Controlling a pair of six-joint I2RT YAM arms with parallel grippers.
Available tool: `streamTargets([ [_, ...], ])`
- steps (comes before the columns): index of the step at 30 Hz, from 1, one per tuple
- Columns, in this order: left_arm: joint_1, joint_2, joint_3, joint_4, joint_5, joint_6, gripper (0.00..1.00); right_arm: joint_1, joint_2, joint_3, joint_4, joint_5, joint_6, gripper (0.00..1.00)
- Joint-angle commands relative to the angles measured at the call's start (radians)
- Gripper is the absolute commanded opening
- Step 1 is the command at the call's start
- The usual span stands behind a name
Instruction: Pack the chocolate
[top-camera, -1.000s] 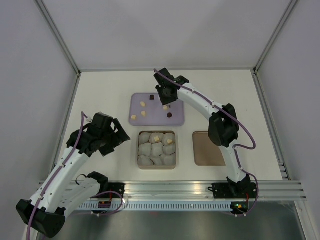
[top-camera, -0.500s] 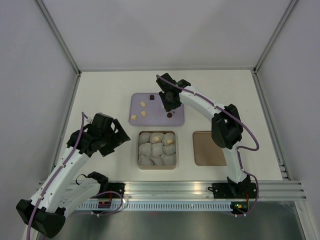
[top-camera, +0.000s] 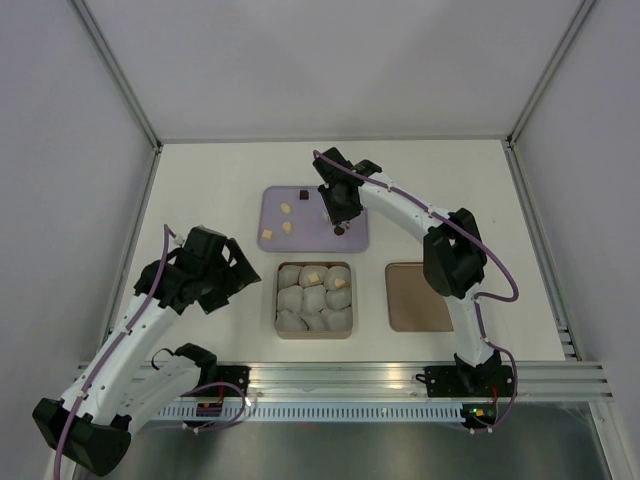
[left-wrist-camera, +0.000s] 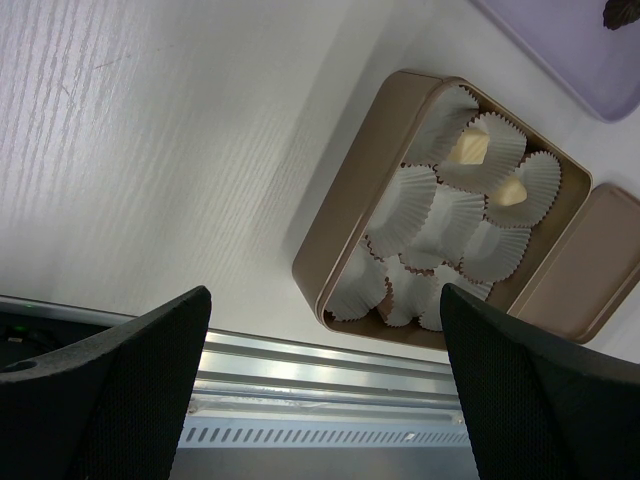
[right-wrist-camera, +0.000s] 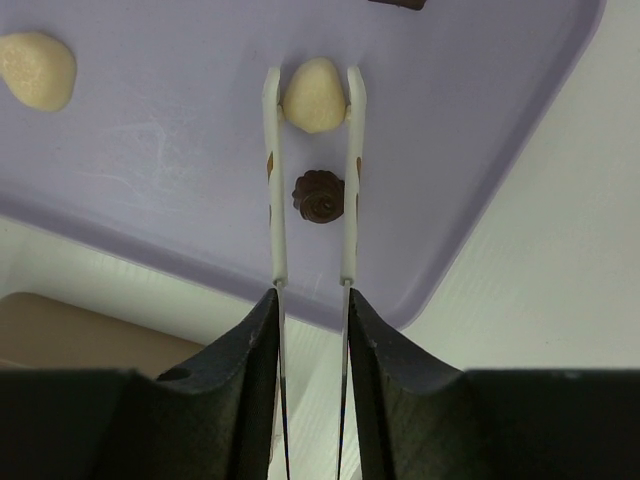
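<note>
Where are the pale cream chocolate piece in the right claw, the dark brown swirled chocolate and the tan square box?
pale cream chocolate piece (right-wrist-camera: 314, 95): right wrist view, centre.
dark brown swirled chocolate (right-wrist-camera: 318, 195): right wrist view, top.
tan square box (left-wrist-camera: 355, 185): left wrist view, outer wall.

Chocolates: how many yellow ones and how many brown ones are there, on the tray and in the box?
Cream-yellow chocolates: 6 (3 loose on the purple tray, 1 between the fingers of the right gripper, 2 in the box)
Dark brown chocolates: 2
Total: 8

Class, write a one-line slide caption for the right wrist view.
Right gripper closed on a pale chocolate, purple tray beneath, dark chocolate nearby.
</note>
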Motion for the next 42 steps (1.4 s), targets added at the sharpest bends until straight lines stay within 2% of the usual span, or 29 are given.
streamTargets([
  [1,0.004,-0.008,0.001,0.029,-0.006,0.0,1.0,0.003,-0.066,0.0,-0.009,0.014,0.019,0.34],
  [4,0.002,-0.005,0.004,0.028,-0.005,-0.002,1.0,0.003,-0.081,-0.003,0.002,0.02,0.013,0.27],
  [12,0.002,-0.005,0.004,0.029,0.003,-0.008,1.0,0.026,-0.17,0.023,-0.007,-0.014,0.003,0.23],
  [19,0.002,-0.009,0.001,0.028,0.003,-0.013,1.0,0.175,-0.312,-0.093,0.011,0.024,0.045,0.21],
  [24,0.002,-0.009,-0.005,0.028,0.003,-0.011,1.0,0.181,-0.311,-0.115,0.007,0.093,0.084,0.26],
  [29,0.004,-0.014,-0.01,0.028,0.004,-0.006,1.0,0.149,-0.236,-0.038,-0.038,0.138,0.084,0.33],
  [35,0.004,-0.02,-0.016,0.029,0.003,-0.01,1.0,0.084,-0.184,-0.033,-0.029,0.09,0.026,0.4],
  [42,0.002,-0.036,-0.025,0.029,0.003,-0.017,1.0,0.046,-0.125,-0.014,0.007,0.057,-0.031,0.43],
])
